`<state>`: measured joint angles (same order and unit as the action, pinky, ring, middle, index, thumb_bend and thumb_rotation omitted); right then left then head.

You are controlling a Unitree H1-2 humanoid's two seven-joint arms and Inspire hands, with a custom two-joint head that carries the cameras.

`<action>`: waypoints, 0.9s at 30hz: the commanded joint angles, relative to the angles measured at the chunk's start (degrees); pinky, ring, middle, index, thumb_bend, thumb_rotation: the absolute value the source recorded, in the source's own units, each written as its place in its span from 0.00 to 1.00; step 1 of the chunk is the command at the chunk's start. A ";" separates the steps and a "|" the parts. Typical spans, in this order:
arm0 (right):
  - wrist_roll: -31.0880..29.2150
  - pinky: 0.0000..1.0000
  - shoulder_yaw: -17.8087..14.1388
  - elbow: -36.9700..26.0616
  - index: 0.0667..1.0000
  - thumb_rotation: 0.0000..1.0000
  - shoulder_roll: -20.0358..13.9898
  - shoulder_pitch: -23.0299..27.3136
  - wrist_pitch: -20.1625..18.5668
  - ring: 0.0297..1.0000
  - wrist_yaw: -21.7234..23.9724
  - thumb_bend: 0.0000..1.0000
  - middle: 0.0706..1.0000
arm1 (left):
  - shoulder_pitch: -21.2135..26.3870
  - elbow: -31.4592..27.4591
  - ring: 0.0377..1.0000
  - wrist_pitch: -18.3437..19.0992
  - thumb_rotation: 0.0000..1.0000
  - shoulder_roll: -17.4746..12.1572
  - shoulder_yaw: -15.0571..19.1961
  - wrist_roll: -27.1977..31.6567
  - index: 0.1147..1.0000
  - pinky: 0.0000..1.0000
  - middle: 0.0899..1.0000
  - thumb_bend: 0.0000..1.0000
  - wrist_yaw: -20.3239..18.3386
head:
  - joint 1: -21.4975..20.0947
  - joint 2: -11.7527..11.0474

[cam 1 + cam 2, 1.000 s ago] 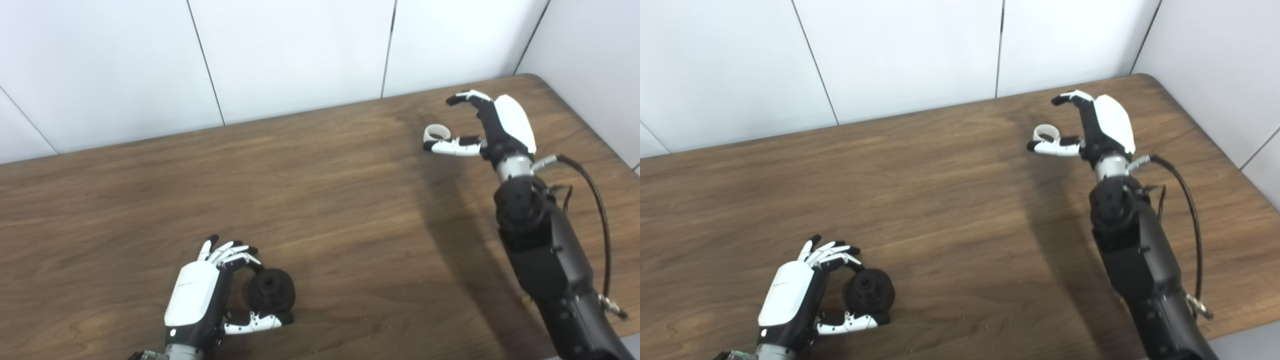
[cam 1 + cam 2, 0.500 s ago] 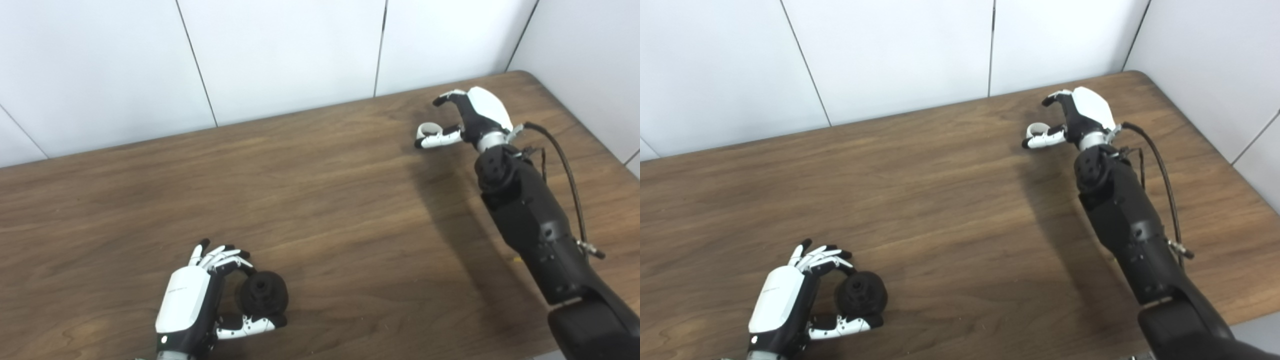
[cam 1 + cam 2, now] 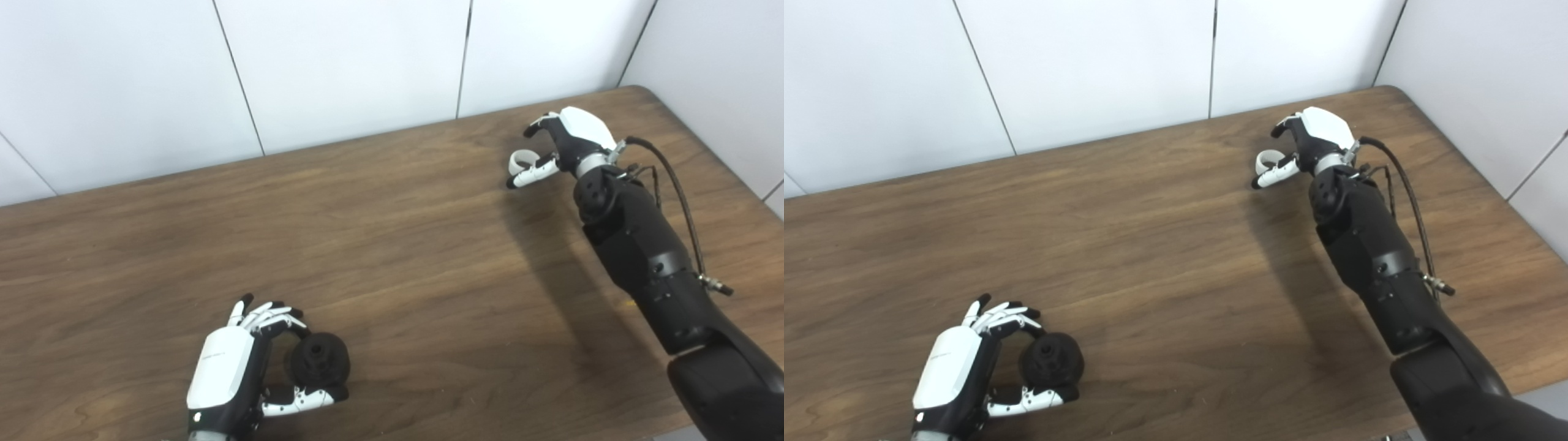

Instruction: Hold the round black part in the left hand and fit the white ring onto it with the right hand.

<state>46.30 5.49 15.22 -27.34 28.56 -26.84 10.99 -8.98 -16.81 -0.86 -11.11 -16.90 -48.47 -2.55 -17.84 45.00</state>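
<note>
Round black part (image 3: 320, 361), at the lower left of the frame, is cupped between the curled fingers and thumb of the left hand (image 3: 236, 373). At the upper right, the white ring (image 3: 520, 162) lies on the wooden table (image 3: 392, 245), bracketed by the spread right hand (image 3: 566, 144), not yet pinched. A closing pinch is judged next. Nothing else is seen between them.

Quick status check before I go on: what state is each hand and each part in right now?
round black part: on the table near the front left, cupped between fingers and thumb of the left hand.
left hand: curled around the black part; a firm grip cannot be confirmed.
white ring: at the far right of the table, not yet fitted.
right hand: open, arched over the ring, thumb beside it.
table: wooden, bearing both parts.
</note>
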 commanded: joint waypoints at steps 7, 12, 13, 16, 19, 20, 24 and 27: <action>1.59 1.00 0.70 -0.23 0.69 0.27 -3.01 3.81 -0.02 1.00 0.61 0.87 0.95 | -0.14 -1.39 0.85 0.34 0.05 -0.43 0.53 -0.74 0.42 1.00 0.73 0.52 -0.12 | 0.01 0.11; 2.03 1.00 0.48 -0.09 0.67 0.28 -3.48 3.84 -0.06 1.00 1.25 0.86 0.95 | -0.19 -1.60 0.84 0.37 0.05 -0.38 0.54 -0.78 0.42 1.00 0.73 0.52 -0.18 | 0.01 0.11; 1.97 1.00 0.50 -0.10 0.67 0.27 -3.57 3.80 -0.05 1.00 1.15 0.86 0.95 | -0.18 -1.61 0.84 0.37 0.05 -0.39 0.52 -0.83 0.42 1.00 0.73 0.52 -0.20 | 0.01 0.11; 1.71 1.00 0.63 -0.21 0.65 0.26 -3.83 3.68 0.00 1.00 1.00 0.85 0.94 | -0.18 -1.70 0.84 0.41 0.05 -0.36 0.55 -0.76 0.42 1.00 0.73 0.52 -0.28 | 0.11 0.25; 1.64 1.00 1.07 -0.16 0.64 0.26 -4.11 3.65 0.03 1.00 0.73 0.84 0.93 | -0.18 -1.83 0.84 0.45 0.05 -0.38 0.56 -0.71 0.42 1.00 0.73 0.52 -0.42 | 0.11 0.25; 1.59 1.00 1.17 -0.13 0.64 0.26 -4.15 3.65 0.02 1.00 0.65 0.84 0.93 | -0.17 -1.80 0.84 0.37 0.05 -0.39 0.56 -0.68 0.42 1.00 0.73 0.52 -0.37 | 0.11 0.25; 1.28 1.00 1.46 -0.39 0.62 0.25 -4.22 3.71 0.09 1.00 0.42 0.83 0.93 | -0.17 -1.75 0.84 0.45 0.05 -0.32 0.59 -0.67 0.42 1.00 0.73 0.52 -0.38 | 0.11 0.25; 1.20 1.00 1.61 -0.90 0.61 0.24 -4.31 3.64 0.08 1.00 0.72 0.82 0.93 | -0.24 -1.89 0.84 0.39 0.05 -0.38 0.52 -0.75 0.42 1.00 0.73 0.52 -0.45 | 0.22 0.40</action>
<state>47.34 7.28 16.16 -29.28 29.27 -26.83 12.83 -9.06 -17.16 -0.61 -11.09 -16.84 -48.74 -3.02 -17.58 45.35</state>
